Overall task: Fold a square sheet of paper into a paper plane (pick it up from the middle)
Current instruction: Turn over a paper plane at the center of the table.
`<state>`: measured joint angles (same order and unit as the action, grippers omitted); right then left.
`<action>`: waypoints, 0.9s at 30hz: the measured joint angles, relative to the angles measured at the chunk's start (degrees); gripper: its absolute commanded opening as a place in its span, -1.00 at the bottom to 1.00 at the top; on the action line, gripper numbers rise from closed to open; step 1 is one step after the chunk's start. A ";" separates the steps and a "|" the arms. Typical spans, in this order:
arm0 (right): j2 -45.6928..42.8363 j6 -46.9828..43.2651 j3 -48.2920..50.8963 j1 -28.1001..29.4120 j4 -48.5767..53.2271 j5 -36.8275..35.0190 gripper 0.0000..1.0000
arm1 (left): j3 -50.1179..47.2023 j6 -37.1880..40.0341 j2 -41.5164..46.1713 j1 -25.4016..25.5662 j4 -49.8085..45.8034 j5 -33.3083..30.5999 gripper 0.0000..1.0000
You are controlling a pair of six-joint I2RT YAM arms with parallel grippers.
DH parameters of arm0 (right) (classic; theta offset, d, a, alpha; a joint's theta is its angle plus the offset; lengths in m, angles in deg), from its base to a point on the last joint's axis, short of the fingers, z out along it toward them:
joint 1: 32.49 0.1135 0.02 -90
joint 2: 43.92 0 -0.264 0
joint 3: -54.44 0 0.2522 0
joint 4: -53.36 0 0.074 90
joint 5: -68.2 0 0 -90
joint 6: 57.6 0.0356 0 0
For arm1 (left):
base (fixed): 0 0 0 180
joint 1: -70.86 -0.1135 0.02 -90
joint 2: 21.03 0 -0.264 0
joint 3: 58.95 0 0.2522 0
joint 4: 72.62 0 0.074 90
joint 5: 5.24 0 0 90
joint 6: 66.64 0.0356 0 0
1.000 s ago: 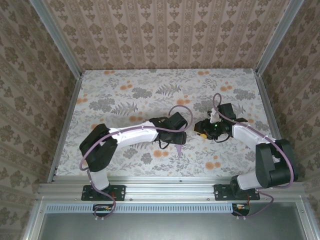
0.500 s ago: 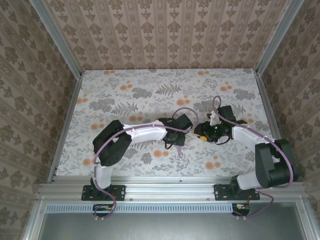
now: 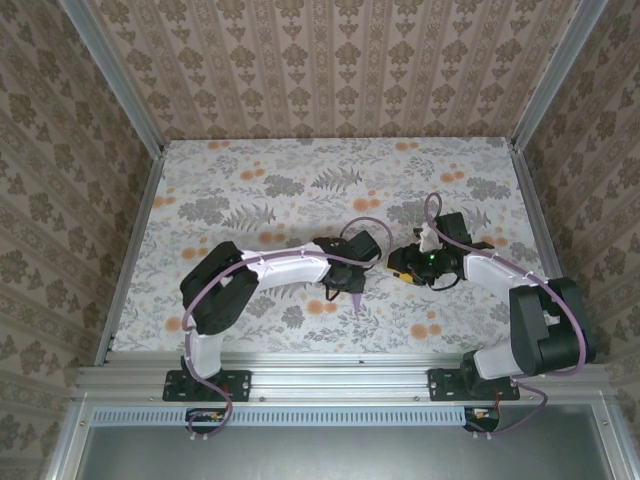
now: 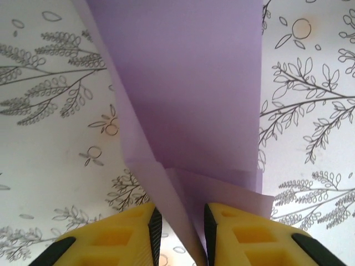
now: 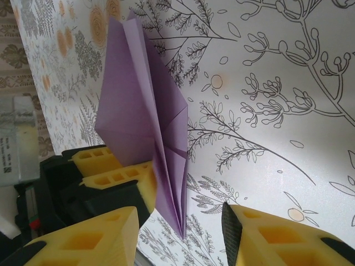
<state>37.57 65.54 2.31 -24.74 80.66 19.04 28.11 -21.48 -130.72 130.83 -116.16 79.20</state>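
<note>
Where the paper is: the paper plane (image 5: 138, 111) is half folded. It lies on the flowery table (image 5: 277, 111) with its fold sticking up, between the two grippers near the middle.
Left gripper: the left gripper (image 4: 178, 219) has the fold of the plane between its part-open yellow fingers (image 4: 133, 227).
Right gripper: the right gripper (image 5: 180, 213) has its fingers spread wide. It holds nothing. The plane's pointy end lies on the table beyond them.
Slip: the left gripper doesn't hold the fold yet. Once it does, I think the plane could slide out and drop if the arm moves fast.
Flop: the paper is thin and its fold sticks up with nothing holding it. It could bend over or open up, and then the fold goes crooked.
Squash: if the right gripper closes in the wrong spot, it could crumple the point.
Tear: if both grippers grab and pull apart, the paper could rip.
Bump: the two grippers are very near each other, so they could knock together.
</note>
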 measured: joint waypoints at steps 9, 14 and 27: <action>0.00 0.26 0.96 0.02 -1.57 0.81 -0.06 | -5.33 -0.50 5.62 -1.55 5.27 3.15 -0.70; 0.00 1.38 1.90 1.44 -2.99 1.31 -0.06 | -8.09 -0.66 6.86 -2.60 7.91 4.90 -0.74; 3.45 8.28 3.98 9.55 -13.46 2.71 0.01 | -17.38 -0.70 11.89 -6.93 19.85 13.90 -0.83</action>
<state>41.03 73.83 6.29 -15.19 67.20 21.75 10.73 -22.18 -118.83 123.90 -96.32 93.10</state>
